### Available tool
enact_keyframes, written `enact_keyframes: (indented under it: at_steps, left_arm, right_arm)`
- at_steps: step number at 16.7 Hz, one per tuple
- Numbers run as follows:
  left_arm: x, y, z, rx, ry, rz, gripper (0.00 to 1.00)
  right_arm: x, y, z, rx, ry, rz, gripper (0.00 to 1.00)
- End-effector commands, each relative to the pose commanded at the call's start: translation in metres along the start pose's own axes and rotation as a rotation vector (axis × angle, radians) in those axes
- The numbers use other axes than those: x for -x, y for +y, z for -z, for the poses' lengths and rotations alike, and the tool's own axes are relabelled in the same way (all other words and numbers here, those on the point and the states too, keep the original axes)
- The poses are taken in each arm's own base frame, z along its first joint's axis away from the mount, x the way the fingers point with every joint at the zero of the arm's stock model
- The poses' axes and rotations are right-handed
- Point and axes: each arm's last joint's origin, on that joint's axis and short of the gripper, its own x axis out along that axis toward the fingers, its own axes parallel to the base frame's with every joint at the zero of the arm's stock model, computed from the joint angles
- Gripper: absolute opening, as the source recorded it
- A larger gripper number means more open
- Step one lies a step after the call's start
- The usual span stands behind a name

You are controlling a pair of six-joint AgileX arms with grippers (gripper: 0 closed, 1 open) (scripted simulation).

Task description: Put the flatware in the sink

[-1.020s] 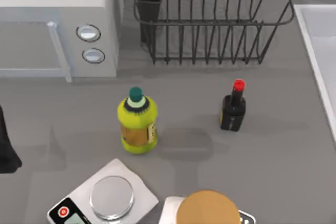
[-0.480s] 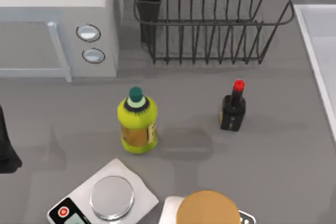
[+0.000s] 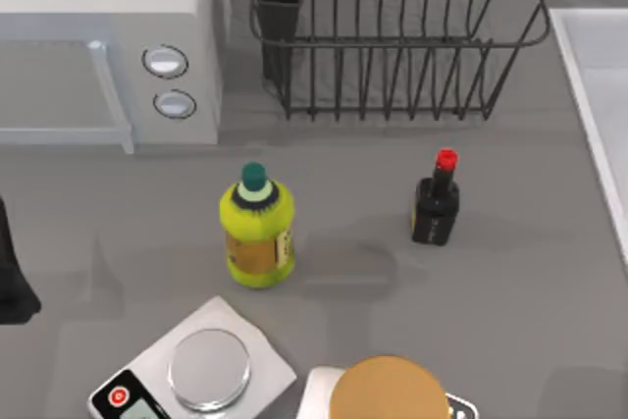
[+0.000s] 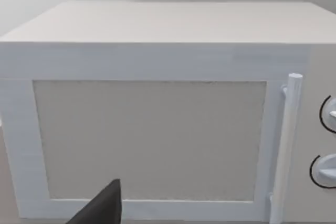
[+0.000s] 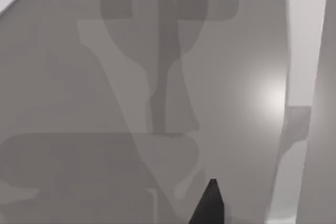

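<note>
Overhead, the sink [image 3: 596, 95] ran down the tabletop's right edge, pale basin with a lighter raised rim. No flatware could be made out on the grey tabletop [image 3: 510, 291]. The white microwave [image 3: 108, 41] filled the far left corner, two round knobs [image 3: 165, 62] on its face, no lettering legible. The black wire dish rack [image 3: 392, 36] stood along the far edge, between microwave and sink. Mid-table: a yellow-green bottle [image 3: 257, 228] with a green cap, its label too small to read, and to its right, well apart, a small dark bottle [image 3: 436, 201] with a red cap. At the near edge sat a kitchen scale [image 3: 191, 372] with a red button, beside a round tan object [image 3: 388, 390]. The left arm [image 3: 12, 267] hung at the left edge; its wrist view faced the microwave door, one dark fingertip [image 4: 102, 208] in view. Left gripper: cannot tell. The right wrist view showed grey surface with shadows and one dark fingertip [image 5: 210, 205]. Right gripper: cannot tell.
</note>
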Motion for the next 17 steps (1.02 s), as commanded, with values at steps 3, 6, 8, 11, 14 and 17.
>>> enact_keyframes:
  at_steps: [3, 6, 8, 11, 14, 17]
  left_arm:
    - [0.0, 0.0, 0.0, 0.0, 0.0, 0.0, 1.0]
    - [0.0, 0.0, 0.0, 0.0, 0.0, 0.0, 1.0]
    - [0.0, 0.0, 0.0, 0.0, 0.0, 0.0, 1.0]
    - [0.0, 0.0, 0.0, 0.0, 0.0, 0.0, 1.0]
    - [0.0, 0.0, 0.0, 0.0, 0.0, 0.0, 1.0]
    - [0.0, 0.0, 0.0, 0.0, 0.0, 0.0, 1.0]
  right_arm:
    - [0.001, 0.0, 0.0, 0.0, -0.001, 0.0, 0.0]
    - [0.0, 0.001, -0.002, -0.002, 0.005, 0.001, 0.0]
    - [0.004, 0.005, -0.012, -0.008, 0.018, 0.007, 0.0]
    - [0.014, 0.019, -0.043, -0.014, 0.054, 0.025, 0.0]
    - [0.025, 0.045, -0.088, -0.015, 0.081, 0.048, 0.0]
    - [0.032, 0.081, -0.139, -0.015, 0.088, 0.068, 0.0]
